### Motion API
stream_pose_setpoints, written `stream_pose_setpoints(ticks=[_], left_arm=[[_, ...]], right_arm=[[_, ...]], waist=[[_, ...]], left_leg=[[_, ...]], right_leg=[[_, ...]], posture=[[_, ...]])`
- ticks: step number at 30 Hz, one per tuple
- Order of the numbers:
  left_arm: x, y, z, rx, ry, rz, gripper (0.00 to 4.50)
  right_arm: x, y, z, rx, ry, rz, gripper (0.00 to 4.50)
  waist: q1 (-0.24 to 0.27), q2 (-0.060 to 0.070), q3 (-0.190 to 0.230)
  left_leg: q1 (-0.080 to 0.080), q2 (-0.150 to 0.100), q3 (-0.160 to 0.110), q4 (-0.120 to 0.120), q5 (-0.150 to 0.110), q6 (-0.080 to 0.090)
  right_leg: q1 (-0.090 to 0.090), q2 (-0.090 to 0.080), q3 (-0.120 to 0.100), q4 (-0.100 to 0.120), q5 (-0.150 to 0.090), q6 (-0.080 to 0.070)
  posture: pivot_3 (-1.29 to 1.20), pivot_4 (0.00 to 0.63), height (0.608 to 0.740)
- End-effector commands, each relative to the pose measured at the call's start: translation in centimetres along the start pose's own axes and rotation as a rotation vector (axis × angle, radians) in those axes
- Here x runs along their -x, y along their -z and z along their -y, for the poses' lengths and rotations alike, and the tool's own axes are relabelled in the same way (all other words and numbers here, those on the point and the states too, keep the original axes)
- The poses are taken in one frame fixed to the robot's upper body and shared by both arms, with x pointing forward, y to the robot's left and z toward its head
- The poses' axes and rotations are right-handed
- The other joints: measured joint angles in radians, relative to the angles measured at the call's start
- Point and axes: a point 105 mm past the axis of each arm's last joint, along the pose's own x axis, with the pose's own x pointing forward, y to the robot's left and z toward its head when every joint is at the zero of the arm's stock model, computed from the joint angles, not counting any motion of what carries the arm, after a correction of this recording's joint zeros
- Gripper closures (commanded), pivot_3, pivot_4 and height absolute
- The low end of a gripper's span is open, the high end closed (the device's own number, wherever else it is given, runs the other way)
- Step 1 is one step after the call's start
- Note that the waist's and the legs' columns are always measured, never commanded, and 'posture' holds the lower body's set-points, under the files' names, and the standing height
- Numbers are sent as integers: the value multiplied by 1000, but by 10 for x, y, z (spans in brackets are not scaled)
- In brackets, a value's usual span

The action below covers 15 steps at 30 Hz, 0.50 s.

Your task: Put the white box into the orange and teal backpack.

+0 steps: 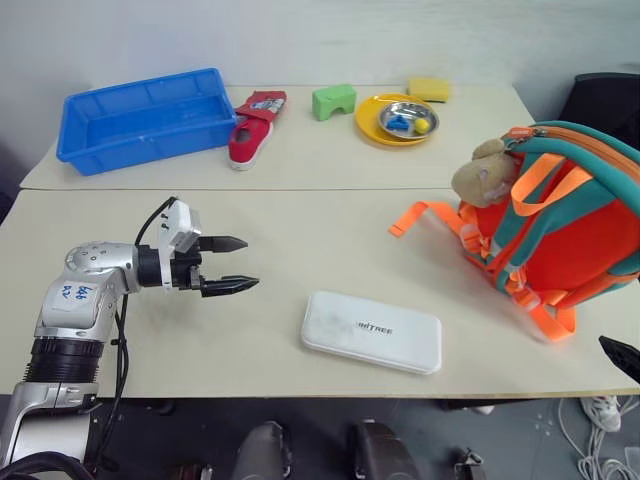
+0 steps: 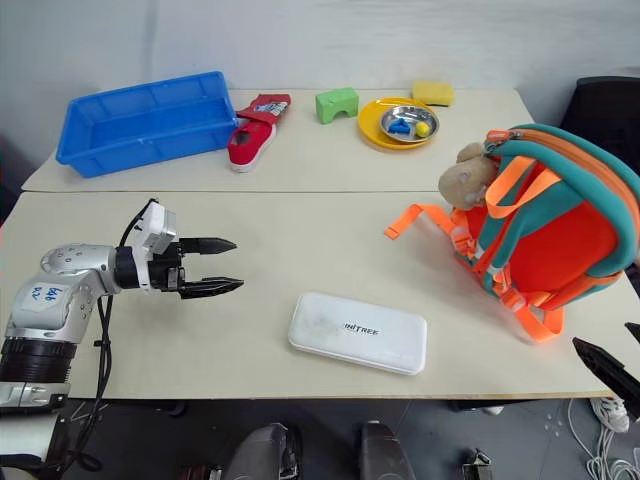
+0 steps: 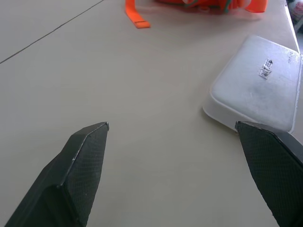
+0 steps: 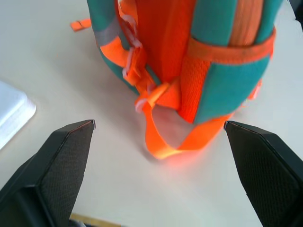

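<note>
The flat white plastic box [image 1: 371, 331] lies untouched on the worktop [image 1: 300, 250]; both end effectors, left [image 1: 232, 264] and right [image 4: 158, 127], hover spread apart, empty, the right one by the upright orange and teal backpack [image 1: 560, 220].

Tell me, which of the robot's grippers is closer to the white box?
Left. The left gripper hovers open just beside the white box; the right gripper sits at the table's edge by the backpack.
</note>
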Motion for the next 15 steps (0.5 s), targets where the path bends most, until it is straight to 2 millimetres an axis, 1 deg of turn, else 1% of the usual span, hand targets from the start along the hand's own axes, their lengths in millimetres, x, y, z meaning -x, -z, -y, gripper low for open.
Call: stream_pose_setpoints(ticks=[1,4,5,6,8,10,12,15], left_arm=[[0,-5,1,-31,17,-11,0],[-1,-4,3,-34,38,-22,0],[-2,-3,5,-38,60,-28,0],[-2,-2,10,-39,96,-38,186],[-5,0,21,-55,169,-68,635],[-14,8,32,-89,239,-127,1253],[-23,16,39,-110,287,-164,1840],[-41,24,38,-136,290,-187,2782]], right_arm=[[0,-6,-11,80,-34,-1,36],[-3,-5,-20,119,-83,-30,36],[-6,-6,-25,138,-112,-38,207],[-9,-6,-34,151,-157,-48,420],[-16,-6,-53,191,-265,-74,1005],[-27,-1,-75,233,-393,-112,1714],[-39,4,-90,257,-474,-132,2377],[-58,10,-106,270,-557,-135,3427]], waist=[[-9,0,0],[-10,0,0],[-10,0,0],[-10,0,0],[-10,0,0],[-10,0,0],[-9,-1,0],[-7,-1,0]], left_leg=[[0,0,0,0,-1,1],[0,1,0,0,-2,0],[0,2,0,0,-2,-1],[0,3,0,0,-2,-1],[0,3,0,1,-2,-1],[0,4,0,1,-2,-1],[1,4,0,2,-2,-2],[0,5,0,8,-4,-1]], right_leg=[[0,0,0,-1,0,0],[1,1,0,-2,0,0],[0,2,0,-2,0,0],[1,2,0,-2,0,0],[0,3,0,-1,0,0],[1,4,1,-1,0,0],[1,4,1,-1,0,0],[2,4,1,-1,0,0]], posture=[[0,150,740],[0,150,740],[0,150,740],[0,150,740],[0,150,740],[0,150,740],[0,150,740],[0,150,740]])
